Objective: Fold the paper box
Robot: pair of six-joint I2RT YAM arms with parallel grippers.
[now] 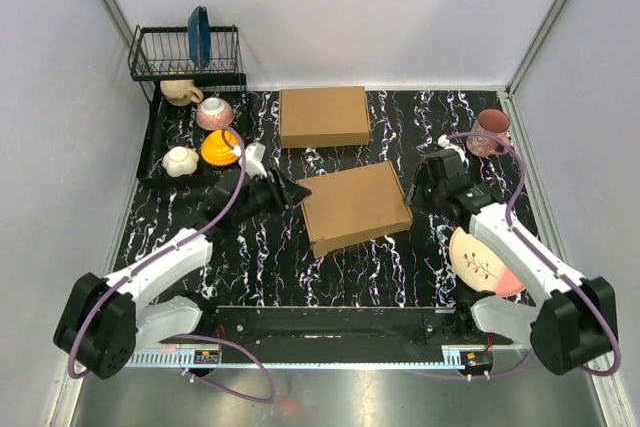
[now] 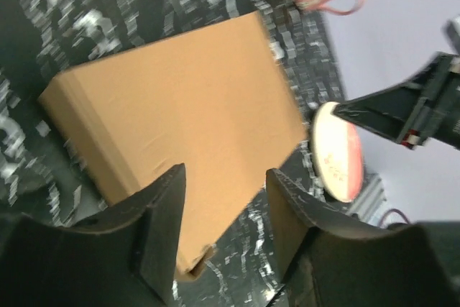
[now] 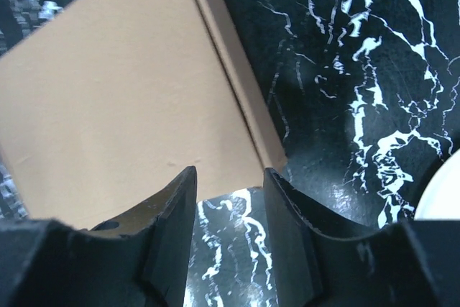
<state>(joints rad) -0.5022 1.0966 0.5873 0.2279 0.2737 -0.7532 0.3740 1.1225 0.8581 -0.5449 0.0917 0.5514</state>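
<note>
The paper box [image 1: 355, 207] lies in the middle of the table as a closed, shallow brown cardboard box, turned a little askew. My left gripper [image 1: 290, 192] is open and empty just left of it. In the left wrist view the box [image 2: 180, 113] fills the middle, with my left gripper [image 2: 224, 199] above its near corner, where a small gap shows in the side. My right gripper [image 1: 420, 187] is open and empty just off the box's right end. In the right wrist view the box [image 3: 122, 98] is at upper left, beyond my right gripper [image 3: 230, 192].
A second neat cardboard box [image 1: 323, 116] lies behind. A dish rack [image 1: 185, 52] with a blue plate [image 1: 199, 35] stands at the back left, with several cups on a black tray [image 1: 160, 137] in front. A pink mug [image 1: 490, 132] is back right. A patterned plate [image 1: 485, 262] lies under the right arm.
</note>
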